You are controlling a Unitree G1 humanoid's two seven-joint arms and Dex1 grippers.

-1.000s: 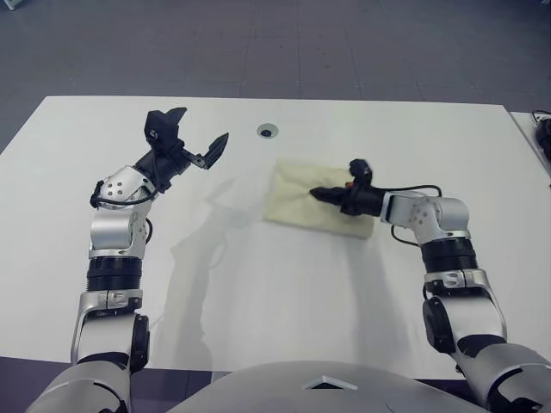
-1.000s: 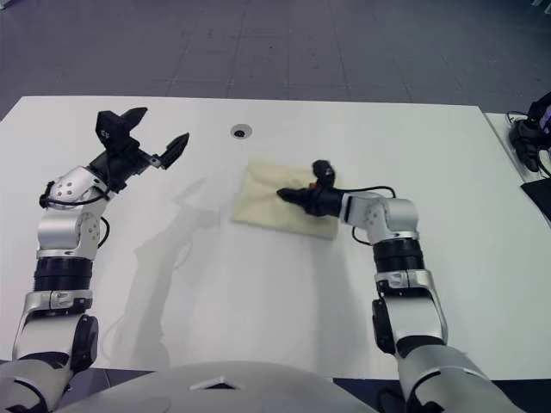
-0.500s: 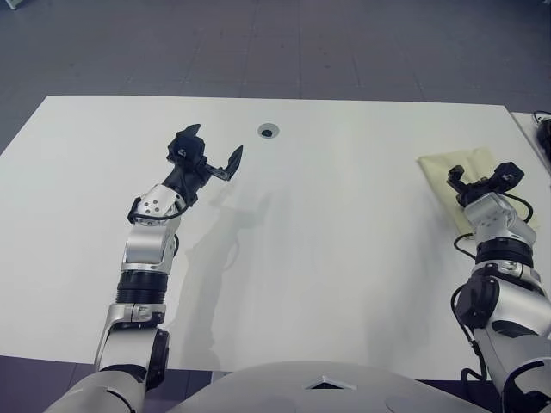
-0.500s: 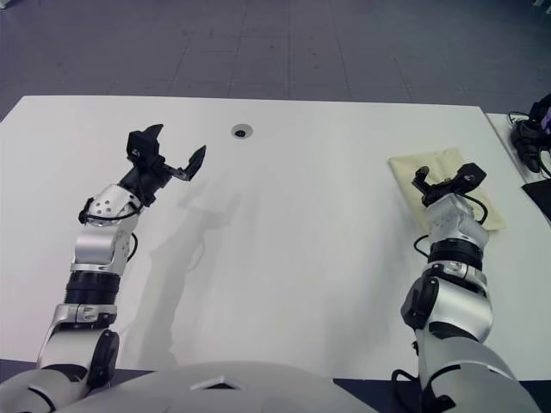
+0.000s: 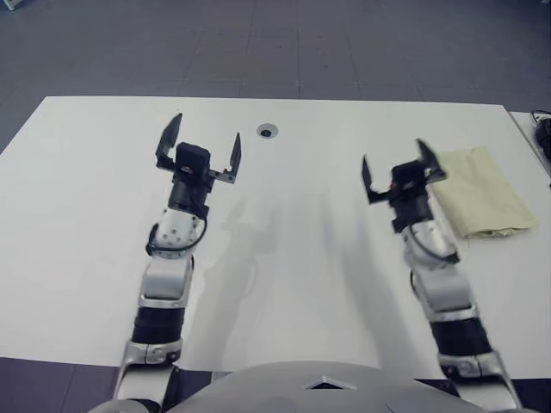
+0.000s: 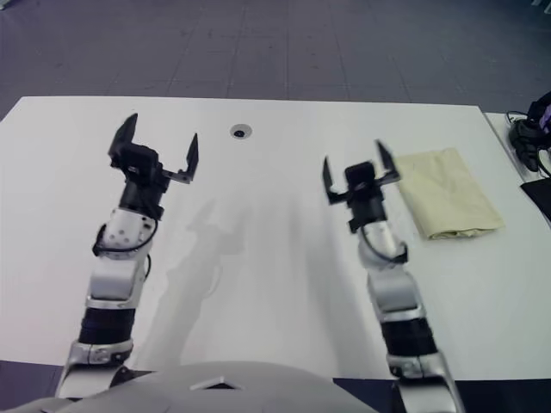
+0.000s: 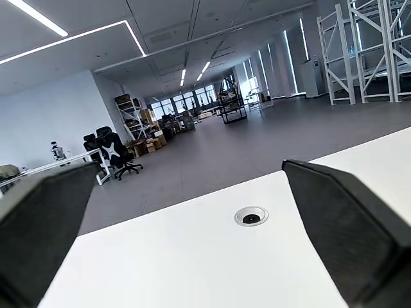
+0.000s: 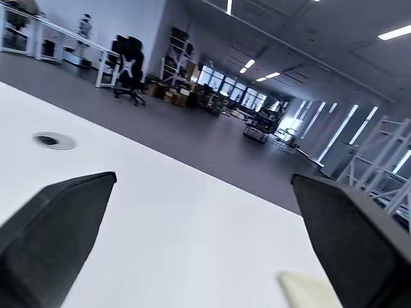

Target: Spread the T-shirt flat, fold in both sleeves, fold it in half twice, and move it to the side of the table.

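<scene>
Now | T-shirt [image 5: 482, 191] right of right hand [image 5: 394, 168], apart | right hand wide | left hand [image 5: 207, 142] wide

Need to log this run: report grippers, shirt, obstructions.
Left gripper open, empty. Right gripper open, empty. Folded pale-yellow cloth T-shirt lies at right side of white table, clear of both. Nothing blocking; small round grommet hole far centre.

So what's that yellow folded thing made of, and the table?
The T-shirt looks like soft, matte, pale yellow cloth, maybe cotton: it has creases and limp layered edges. The table looks like a hard, smooth white top, perhaps laminate: flat, with soft shadows and no sharp reflections.
</scene>
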